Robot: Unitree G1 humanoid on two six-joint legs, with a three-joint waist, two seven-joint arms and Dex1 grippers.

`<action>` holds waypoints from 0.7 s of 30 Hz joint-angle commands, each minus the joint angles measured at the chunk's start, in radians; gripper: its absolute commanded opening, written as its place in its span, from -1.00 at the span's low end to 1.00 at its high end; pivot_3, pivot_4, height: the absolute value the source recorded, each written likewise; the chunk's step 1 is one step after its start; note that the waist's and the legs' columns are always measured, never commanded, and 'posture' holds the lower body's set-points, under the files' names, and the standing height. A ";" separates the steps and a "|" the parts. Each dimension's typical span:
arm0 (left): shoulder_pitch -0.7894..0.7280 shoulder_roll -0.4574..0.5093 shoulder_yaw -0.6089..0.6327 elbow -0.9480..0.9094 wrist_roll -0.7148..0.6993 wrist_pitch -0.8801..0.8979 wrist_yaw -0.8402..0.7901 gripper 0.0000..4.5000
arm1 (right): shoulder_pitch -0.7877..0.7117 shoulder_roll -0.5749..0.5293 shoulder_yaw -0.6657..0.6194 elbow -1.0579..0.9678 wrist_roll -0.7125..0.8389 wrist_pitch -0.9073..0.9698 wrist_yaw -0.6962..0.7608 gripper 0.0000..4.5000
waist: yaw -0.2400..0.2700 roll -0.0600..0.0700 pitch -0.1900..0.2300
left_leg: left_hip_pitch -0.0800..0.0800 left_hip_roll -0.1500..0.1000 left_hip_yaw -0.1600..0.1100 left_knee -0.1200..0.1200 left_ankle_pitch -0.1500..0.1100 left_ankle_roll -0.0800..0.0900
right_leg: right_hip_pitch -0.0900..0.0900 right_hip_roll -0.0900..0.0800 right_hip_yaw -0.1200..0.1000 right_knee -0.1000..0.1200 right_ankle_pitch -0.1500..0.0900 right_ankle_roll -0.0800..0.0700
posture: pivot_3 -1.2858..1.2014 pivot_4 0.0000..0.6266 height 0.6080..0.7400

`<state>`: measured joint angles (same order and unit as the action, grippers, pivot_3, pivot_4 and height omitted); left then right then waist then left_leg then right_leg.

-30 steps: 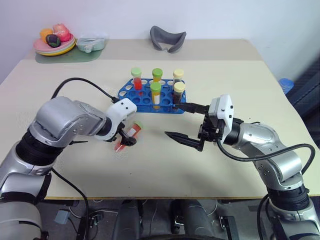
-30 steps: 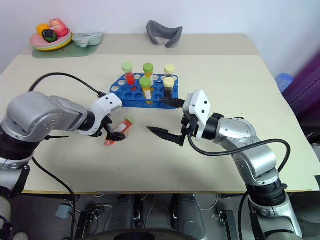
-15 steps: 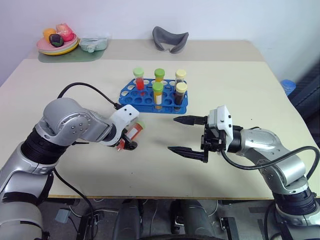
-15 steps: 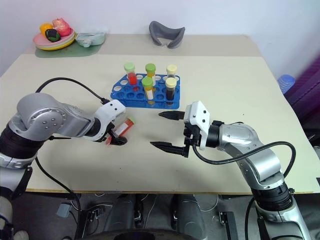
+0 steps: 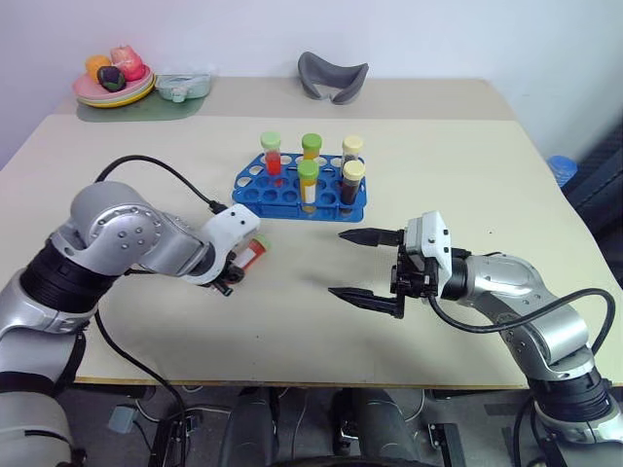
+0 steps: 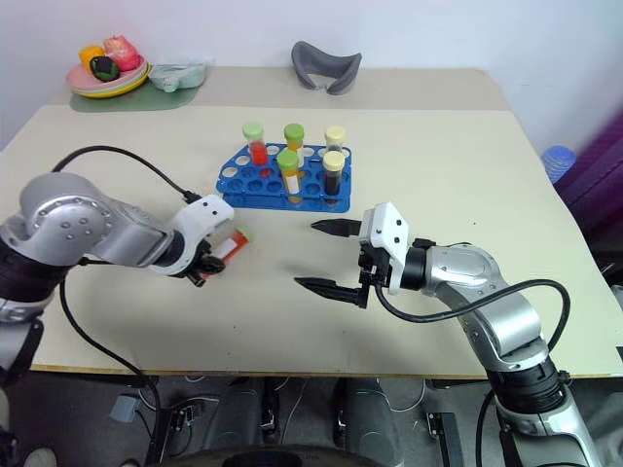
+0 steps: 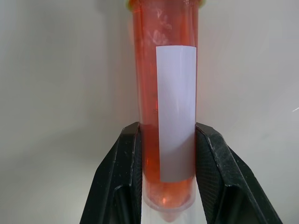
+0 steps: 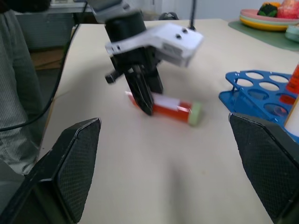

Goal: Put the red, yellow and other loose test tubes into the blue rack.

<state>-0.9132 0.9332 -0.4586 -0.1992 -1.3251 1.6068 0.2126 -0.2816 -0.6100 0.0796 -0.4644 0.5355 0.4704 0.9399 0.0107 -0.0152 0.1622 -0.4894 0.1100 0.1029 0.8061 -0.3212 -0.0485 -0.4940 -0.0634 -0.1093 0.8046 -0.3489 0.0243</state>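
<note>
Left tool (image 7: 163, 177) clamped on red tube (image 7: 166, 93) near its bottom end; tube lies low over the table (image 5: 467, 146), green cap toward the blue rack (image 5: 292, 199). Right tool (image 5: 355, 265) fingers wide apart, empty, near the rack.

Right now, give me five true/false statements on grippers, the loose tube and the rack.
1. The left gripper is shut on the red tube. True.
2. The right gripper holds a tube. False: its fingers stand wide apart with nothing between them.
3. The blue rack holds five upright tubes. True.
4. The red tube stands upright in the rack. False: it lies on its side by the table, in front of the rack, in the left gripper's grip.
5. Every tube in the rack has a green cap. False: three caps are green, two yellow.
</note>
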 commanded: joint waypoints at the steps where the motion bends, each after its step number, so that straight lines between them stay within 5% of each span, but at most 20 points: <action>1: -0.022 0.041 -0.030 -0.027 0.004 0.008 -0.009 -0.48 | -0.004 0.012 0.002 -0.006 -0.002 -0.033 0.003 1.00 | 0.001 0.000 0.000 | 0.000 0.000 0.000 0.000 0.000 0.000 | 0.000 0.000 0.000 0.000 0.000 0.000 | 0.03 -0.52 -0.12; 14: 0.017 0.073 0.031 0.003 0.154 0.008 -0.124 -0.48 | -0.006 0.017 0.015 0.007 -0.014 -0.050 0.001 1.00 | 0.001 0.000 0.000 | 0.000 0.000 0.000 0.001 0.000 0.000 | 0.000 0.000 -0.001 0.000 0.000 0.000 | 0.03 -0.52 -0.12; 21: 0.017 0.069 0.041 0.034 0.190 0.008 -0.140 0.92 | -0.005 0.019 0.020 -0.003 -0.016 -0.043 -0.009 1.00 | 0.002 0.000 0.000 | 0.000 0.000 0.000 0.001 0.000 0.000 | 0.000 0.000 -0.001 0.000 0.000 0.000 | 0.03 -0.52 -0.12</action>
<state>-0.8918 0.9957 -0.4282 -0.1655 -1.1303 1.6072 0.0881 -0.2817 -0.5976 0.1032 -0.4448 0.5161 0.4374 0.9343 0.0129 -0.0156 0.1624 -0.4900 0.1096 0.1032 0.8068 -0.3212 -0.0485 -0.4942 -0.0635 -0.1103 0.8047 -0.3489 0.0244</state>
